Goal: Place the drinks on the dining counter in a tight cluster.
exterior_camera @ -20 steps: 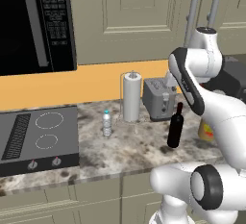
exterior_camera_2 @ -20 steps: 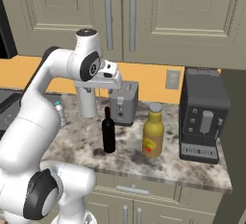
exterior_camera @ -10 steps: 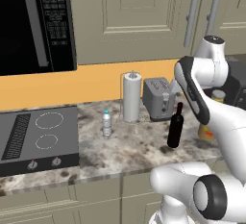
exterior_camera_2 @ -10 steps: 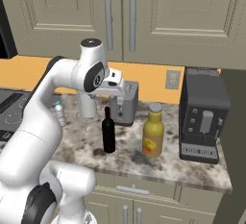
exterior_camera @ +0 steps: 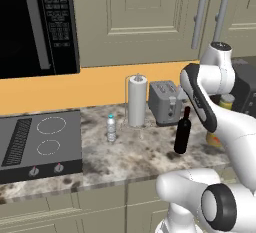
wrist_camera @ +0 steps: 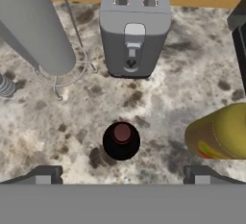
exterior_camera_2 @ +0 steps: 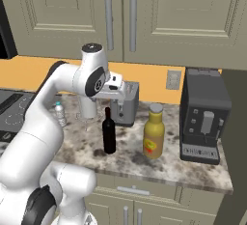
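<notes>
Above the marble counter (wrist_camera: 158,98), end effector (wrist_camera: 121,175) spread wide and empty over wine bottle (wrist_camera: 121,141), juice bottle (wrist_camera: 223,131) near, toaster (wrist_camera: 134,31) behind, water bottle (exterior_camera: 111,128) well apart beside stovetop (exterior_camera: 40,144), bare marble between.

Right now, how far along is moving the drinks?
Done: nothing. The wine bottle, juice bottle and water bottle all stand on the stovetop worktop. In hand: the open gripper looks down over the wine bottle, holding nothing. Left: carrying all three.
</notes>
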{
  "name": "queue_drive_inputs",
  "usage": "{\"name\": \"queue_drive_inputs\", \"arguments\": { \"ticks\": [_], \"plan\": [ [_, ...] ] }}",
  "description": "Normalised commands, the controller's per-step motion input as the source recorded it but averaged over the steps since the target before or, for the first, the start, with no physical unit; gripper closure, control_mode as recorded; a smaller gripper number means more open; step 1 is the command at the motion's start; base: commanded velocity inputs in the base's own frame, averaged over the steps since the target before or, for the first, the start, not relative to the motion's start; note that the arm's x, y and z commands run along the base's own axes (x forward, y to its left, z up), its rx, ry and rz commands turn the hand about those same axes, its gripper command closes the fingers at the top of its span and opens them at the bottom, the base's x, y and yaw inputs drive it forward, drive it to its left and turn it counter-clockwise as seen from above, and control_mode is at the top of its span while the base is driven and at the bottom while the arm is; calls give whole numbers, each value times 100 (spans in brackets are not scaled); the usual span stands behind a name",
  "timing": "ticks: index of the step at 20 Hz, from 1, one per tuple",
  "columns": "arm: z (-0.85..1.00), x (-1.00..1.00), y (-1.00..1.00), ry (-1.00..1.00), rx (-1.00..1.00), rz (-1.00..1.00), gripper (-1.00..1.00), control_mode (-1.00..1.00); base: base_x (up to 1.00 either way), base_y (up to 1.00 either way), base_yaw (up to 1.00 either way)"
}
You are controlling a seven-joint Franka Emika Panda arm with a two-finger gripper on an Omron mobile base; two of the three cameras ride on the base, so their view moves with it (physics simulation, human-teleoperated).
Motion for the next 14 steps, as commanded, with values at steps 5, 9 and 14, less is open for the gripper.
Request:
{"name": "queue_drive_inputs", "arguments": {
  "ticks": [5, 9, 14],
  "plan": [
    [0, 11, 0, 9, -3, 0, -100, -100, 0, 0, 0],
    [-1, 13, 0, 14, -4, 0, -100, -100, 0, 0, 0],
    [-4, 8, 0, 4, -1, 0, -100, -100, 0, 0, 0]
  ]
}}
